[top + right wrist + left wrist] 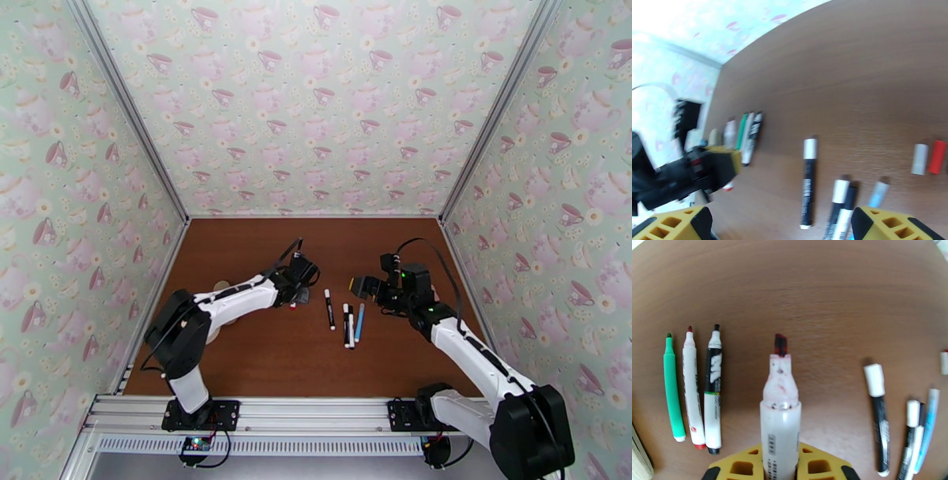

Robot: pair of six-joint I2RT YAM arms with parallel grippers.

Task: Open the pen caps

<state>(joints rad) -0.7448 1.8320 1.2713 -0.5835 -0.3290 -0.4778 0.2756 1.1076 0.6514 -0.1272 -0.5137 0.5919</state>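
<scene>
Left wrist view: the left gripper (780, 469) is clamped on a white-barrelled marker (780, 421), with its yellow fingers (738, 467) tight against either side of the barrel. The marker is uncapped. Its red-stained tip is bare and points away from the camera, above the brown table (829, 299).

To the marker's left, three uncapped pens lie side by side, nearly touching: a green pen (673, 392), a white pen with a red tip (693, 392) and a black-and-white pen (713, 394). To its right lies a black pen with a white cap (879, 417). Further right is a close pair of black-and-white pens (913, 413), with a light blue pen (928, 421) just beside them. A white cap (944, 363) is cut off by the right edge of the frame.

Right wrist view: the right gripper (780, 227) is spread wide, with nothing between its yellow fingers. This view adds the loose caps in full — the white cap and a red cap (937, 156) lie side by side on the table, just touching or nearly so, and apart from the pens. The left gripper appears here as a blur at the left, near the three uncapped pens.

Top external view: this view gives the layout. The left gripper is low over the table, just left of the black pen with a white cap. The right gripper is on the far side of the capped group — well apart from the left gripper.
</scene>
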